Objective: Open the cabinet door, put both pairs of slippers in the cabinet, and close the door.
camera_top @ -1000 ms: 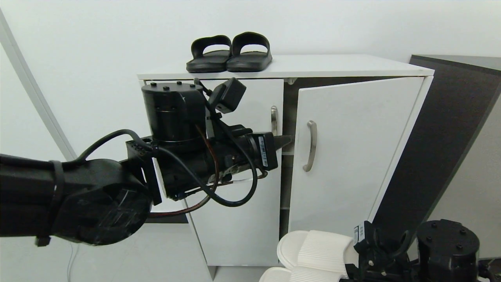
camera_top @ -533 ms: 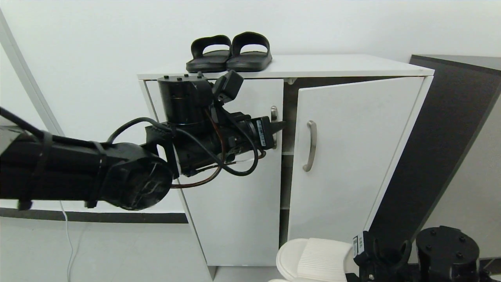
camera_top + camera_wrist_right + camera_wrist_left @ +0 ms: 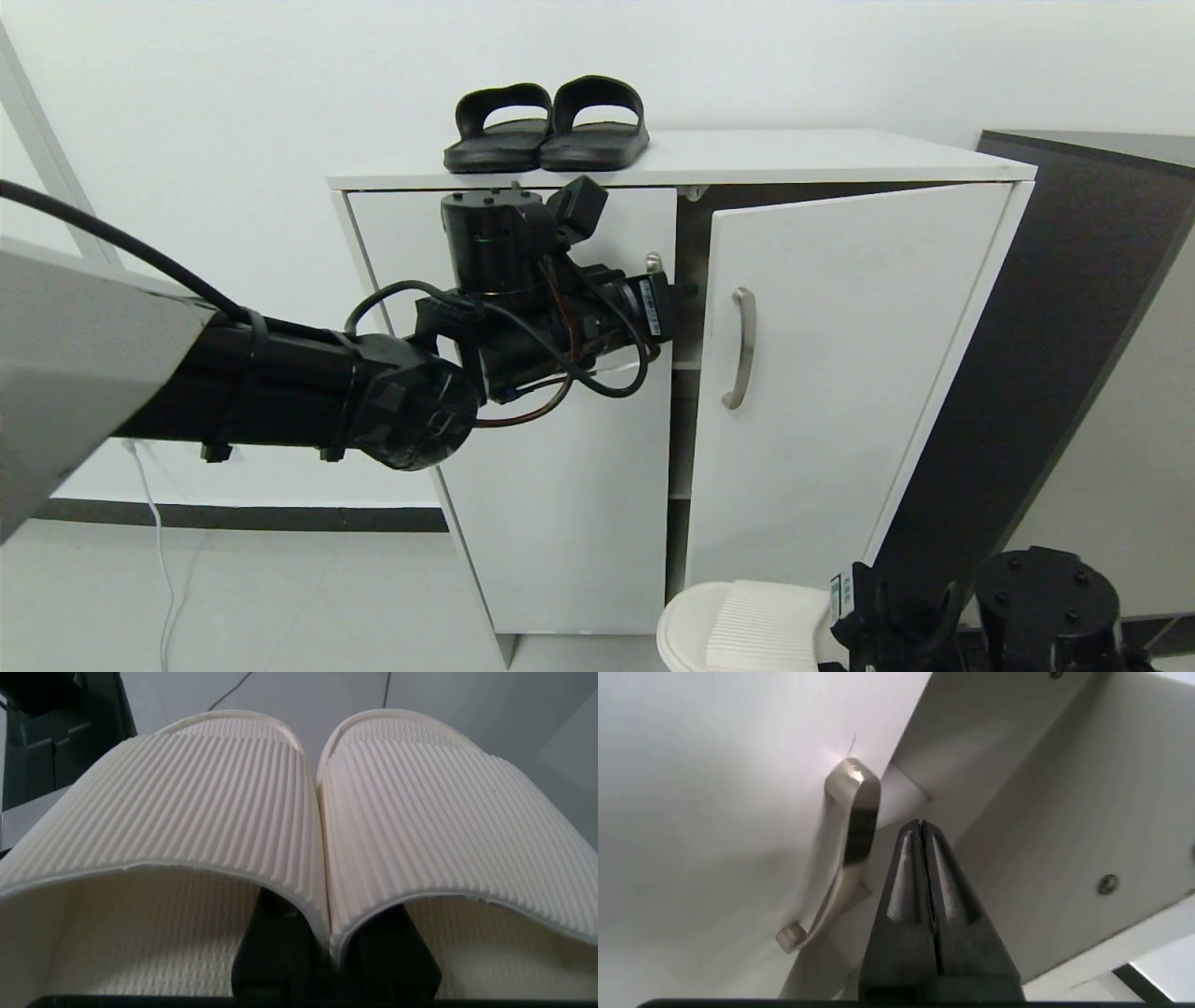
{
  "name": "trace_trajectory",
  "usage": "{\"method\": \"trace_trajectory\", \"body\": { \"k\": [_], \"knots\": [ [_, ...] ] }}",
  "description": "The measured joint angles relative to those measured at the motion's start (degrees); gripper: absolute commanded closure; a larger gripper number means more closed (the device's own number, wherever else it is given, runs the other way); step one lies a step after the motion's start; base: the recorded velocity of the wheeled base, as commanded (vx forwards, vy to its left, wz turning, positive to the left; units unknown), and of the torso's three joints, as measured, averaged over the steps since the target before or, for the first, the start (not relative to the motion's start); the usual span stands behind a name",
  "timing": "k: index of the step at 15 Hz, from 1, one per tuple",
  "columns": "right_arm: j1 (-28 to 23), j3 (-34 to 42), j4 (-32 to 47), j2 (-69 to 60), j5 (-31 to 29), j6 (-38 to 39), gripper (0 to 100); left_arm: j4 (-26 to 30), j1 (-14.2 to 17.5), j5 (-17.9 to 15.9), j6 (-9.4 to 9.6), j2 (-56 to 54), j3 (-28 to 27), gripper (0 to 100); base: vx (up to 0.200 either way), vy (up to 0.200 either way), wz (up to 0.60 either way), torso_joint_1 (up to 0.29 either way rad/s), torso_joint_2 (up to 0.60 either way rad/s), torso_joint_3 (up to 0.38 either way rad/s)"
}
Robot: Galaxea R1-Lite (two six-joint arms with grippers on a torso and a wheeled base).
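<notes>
- Cabinet (image 3: 840, 154) of smooth white laminate: boxy, with a flat overhanging top and two plain slab doors, standing against a matte white wall (image 3: 233, 93).
- The left door (image 3: 560, 504) sits flush and shut. The right door (image 3: 840, 392) is swung slightly outward, leaving a dark vertical gap between the two.
- Each door carries a slim, bowed handle of brushed metal. The left handle (image 3: 842, 849) is half hidden behind the arm in the head view, and the right handle (image 3: 741, 347) is in full view.
- Black slippers (image 3: 546, 126) are a pair of slides with broad arched straps and a dull, rubbery finish. They lie side by side, touching, on the cabinet top near its left end.
- Left end effector (image 3: 686, 291) has black tapered fingers pressed together with no gap, and it holds nothing. Its tip is at the gap between the doors, just beside the left handle; whether it touches the handle cannot be told.
- Cream slippers (image 3: 215, 812) are a matching pair of soft-looking foam slides with finely ribbed straps and a textured footbed. They are held side by side, low in front of the right door.
- Right end effector (image 3: 332, 961) is clamped on the cream slippers, with one finger under each strap and the two inner strap walls pinched between them.
- A dark matte panel (image 3: 1046, 373) stands just beside the cabinet's right side.
- The floor (image 3: 280, 597) is pale grey and smooth, and a thin white cable (image 3: 163, 579) hangs down to it at the left.
</notes>
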Motion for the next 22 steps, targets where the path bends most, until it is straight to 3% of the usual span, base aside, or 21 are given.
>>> {"method": "trace_trajectory", "body": {
  "k": [2, 6, 8, 13, 22],
  "knots": [
    [0.59, 0.00, -0.05, 0.46, -0.02, 0.00, 100, -0.04, 0.00, 0.20, 0.02, 0.63, -0.48, 100, 0.000, 0.000, 0.00, 0.000, 0.00, 0.000],
    [1.60, 0.02, 0.00, 0.83, -0.13, 0.00, 100, -0.04, -0.63, 0.30, 0.02, 1.55, -1.13, 100, -0.200, 0.000, 0.00, 0.005, 0.00, -0.001],
    [1.77, 0.09, -0.10, 0.85, -0.11, 0.00, 100, -0.66, -2.29, 0.66, 0.32, 1.35, 0.11, 100, -0.200, 0.000, 0.00, 0.000, 0.00, 0.005],
    [4.72, 2.73, -2.38, 0.24, -0.05, -0.10, 100, -8.46, -9.35, 2.60, 0.55, -1.49, 8.37, 100, -0.160, 0.000, 0.00, 0.002, 0.00, 0.004],
    [6.40, 4.11, -4.18, 0.16, -0.30, -0.10, 100, -8.87, -10.14, 3.19, 0.62, -4.05, 10.13, 100, 0.000, 0.000, 0.00, 0.000, 0.00, 0.000]
  ]
}}
